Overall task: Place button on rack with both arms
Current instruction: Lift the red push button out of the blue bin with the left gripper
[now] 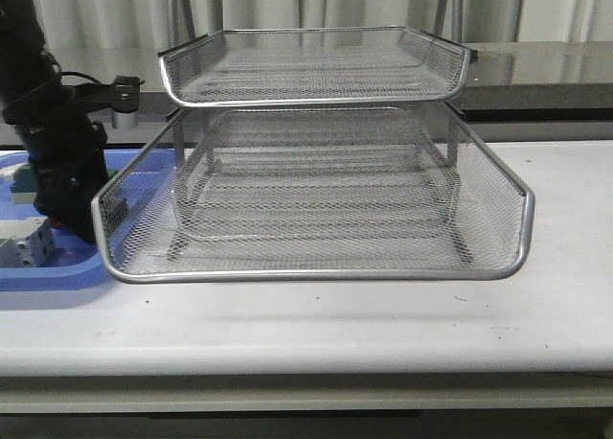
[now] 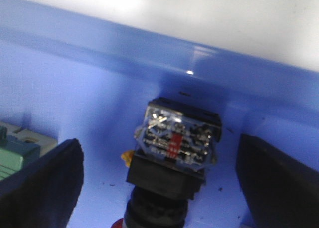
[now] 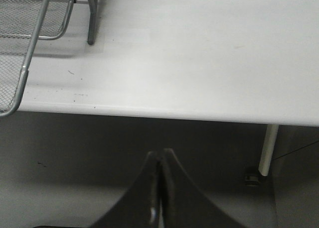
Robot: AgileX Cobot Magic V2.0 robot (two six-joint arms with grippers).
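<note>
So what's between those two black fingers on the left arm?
The button, lying in the blue tray, untouched between the left gripper's open fingers; left wrist view shows it.

left arm [image 1: 53, 142] black, jointed housings, black cable, silver fitting near elbow.

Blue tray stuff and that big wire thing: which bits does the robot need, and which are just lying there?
Needed: the button, the rack, the left gripper open around the button, the right gripper shut.

Just lying there: the green part, the grey block, the blue tray.
</note>
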